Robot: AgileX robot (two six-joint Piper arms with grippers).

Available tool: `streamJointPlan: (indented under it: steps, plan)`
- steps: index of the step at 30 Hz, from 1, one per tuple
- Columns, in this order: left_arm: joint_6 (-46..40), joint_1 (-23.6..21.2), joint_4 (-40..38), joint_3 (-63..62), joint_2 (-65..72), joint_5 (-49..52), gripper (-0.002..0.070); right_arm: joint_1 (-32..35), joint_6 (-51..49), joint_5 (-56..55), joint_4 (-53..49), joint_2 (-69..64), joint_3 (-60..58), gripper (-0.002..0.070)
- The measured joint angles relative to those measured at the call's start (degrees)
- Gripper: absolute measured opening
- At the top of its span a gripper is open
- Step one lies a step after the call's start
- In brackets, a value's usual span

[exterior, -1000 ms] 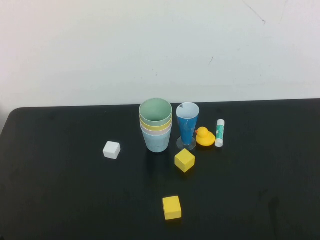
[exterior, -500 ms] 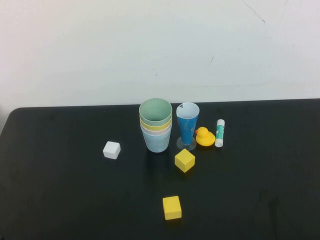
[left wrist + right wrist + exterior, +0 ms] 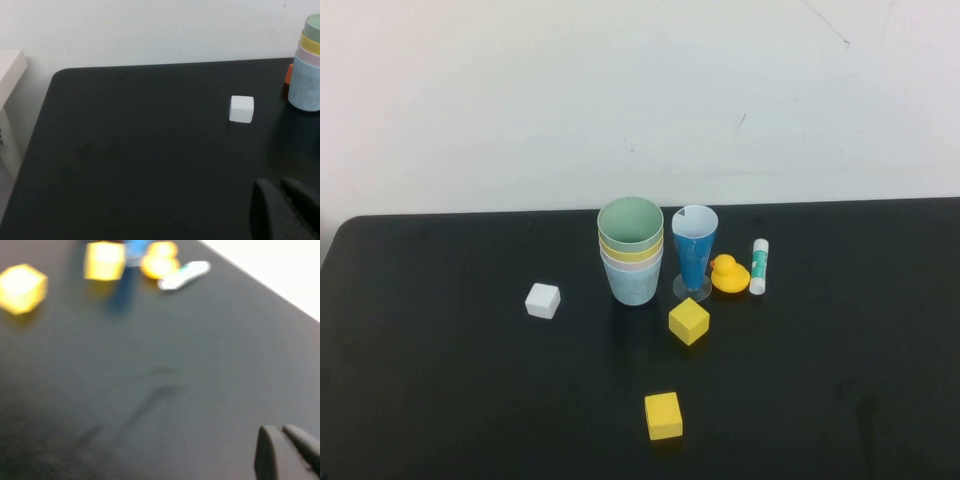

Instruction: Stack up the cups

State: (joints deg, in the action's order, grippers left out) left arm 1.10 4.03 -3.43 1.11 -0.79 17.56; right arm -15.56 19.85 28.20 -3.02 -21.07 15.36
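Note:
The four cups stand nested in one upright stack (image 3: 632, 255) at the middle back of the black table: light blue (image 3: 634, 286) at the bottom, then pink, then yellow, with mint green (image 3: 631, 222) on top. The stack also shows at the edge of the left wrist view (image 3: 308, 75). Neither arm shows in the high view. My left gripper (image 3: 276, 183) is shut and empty, high over bare table, well away from the stack. My right gripper (image 3: 277, 430) is shut and empty over bare table, far from the objects.
A dark-blue cone glass (image 3: 694, 255), a yellow duck (image 3: 728, 274) and a glue stick (image 3: 759, 266) stand right of the stack. A white cube (image 3: 543, 300) lies to its left. Two yellow cubes (image 3: 689, 321) (image 3: 663, 415) lie in front.

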Motion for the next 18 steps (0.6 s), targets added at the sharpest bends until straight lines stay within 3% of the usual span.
streamJointPlan:
  steps: [9,18]
  plan:
    - [-0.2,0.0,0.0,0.0,0.0,0.1,-0.0001,16.0,0.1,-6.1,0.0,19.7,-14.4,-0.0003]
    - [-0.2,0.0,0.1,0.0,0.0,0.1,-0.0001,18.6,0.1,-7.5,0.1,21.9,-16.4,-0.0003]
